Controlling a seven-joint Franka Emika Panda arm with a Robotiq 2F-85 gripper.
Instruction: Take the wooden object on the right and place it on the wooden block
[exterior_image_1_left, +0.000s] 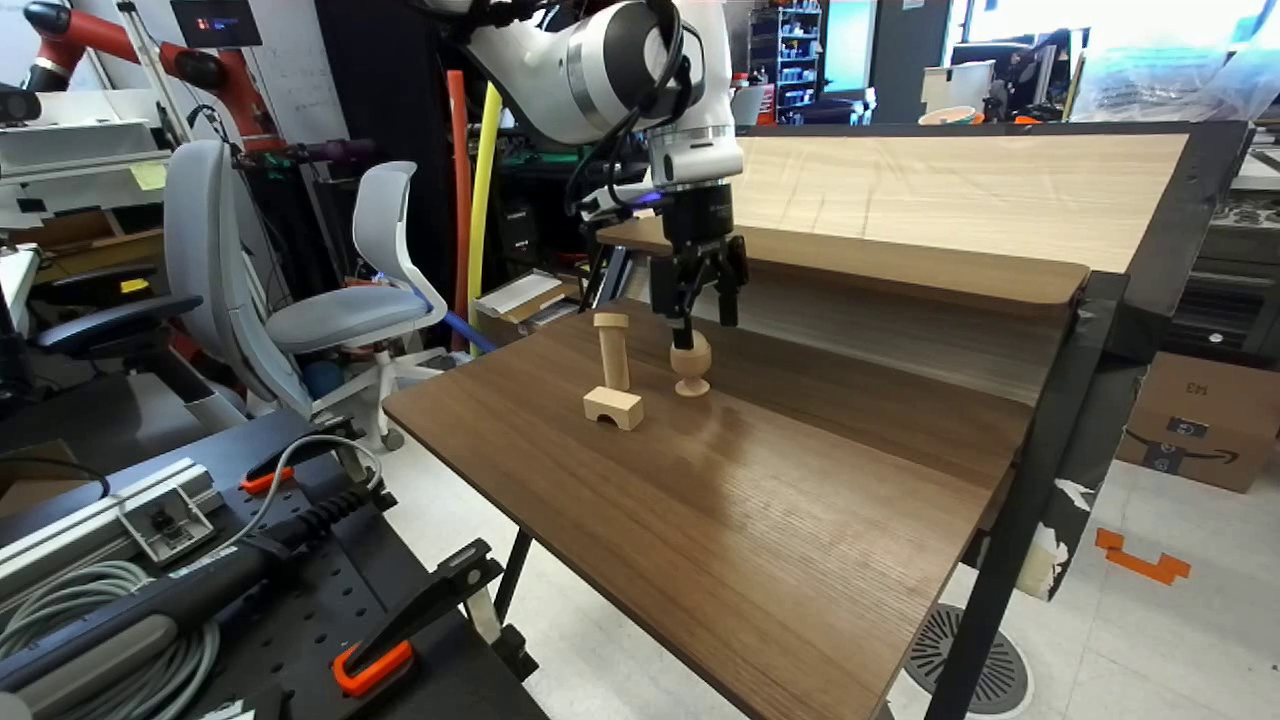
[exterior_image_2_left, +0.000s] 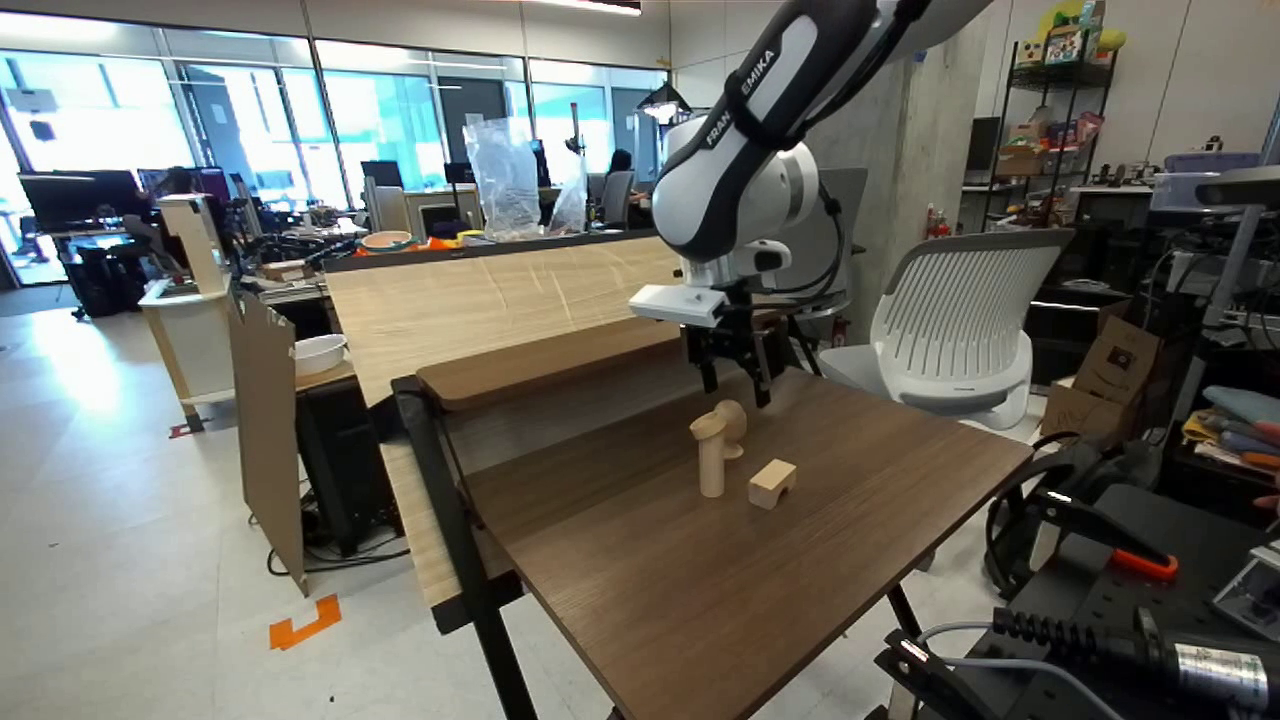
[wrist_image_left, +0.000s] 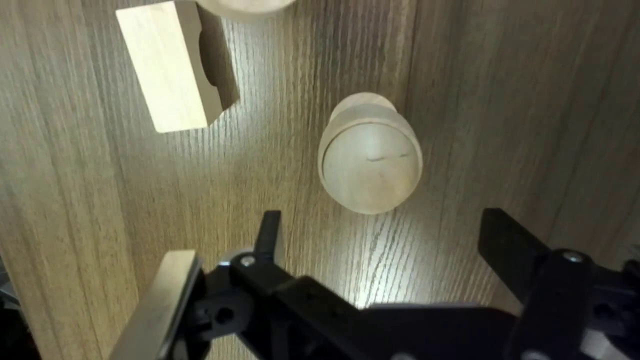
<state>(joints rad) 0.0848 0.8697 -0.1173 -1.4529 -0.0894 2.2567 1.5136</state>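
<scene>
The wooden object, a rounded tan egg-shaped piece on a narrow foot (exterior_image_1_left: 690, 365), stands upright on the brown table. It is partly hidden behind a peg in an exterior view (exterior_image_2_left: 736, 424) and shows its round top in the wrist view (wrist_image_left: 371, 165). The wooden block, a small pale piece with an arched cut-out (exterior_image_1_left: 613, 406), lies apart from it, also seen in an exterior view (exterior_image_2_left: 772, 483) and the wrist view (wrist_image_left: 165, 65). My gripper (wrist_image_left: 382, 220) is open and empty. It hangs above the egg-shaped piece in both exterior views (exterior_image_1_left: 706, 325) (exterior_image_2_left: 737, 390), not around it.
A pale cylindrical peg with a wider head (exterior_image_1_left: 613, 355) stands separately beside the block, also in an exterior view (exterior_image_2_left: 711, 465) and at the wrist view's top edge (wrist_image_left: 247, 5). A raised brown shelf (exterior_image_1_left: 900, 262) runs along the table's back. A black cart (exterior_image_1_left: 330, 560) stands nearby.
</scene>
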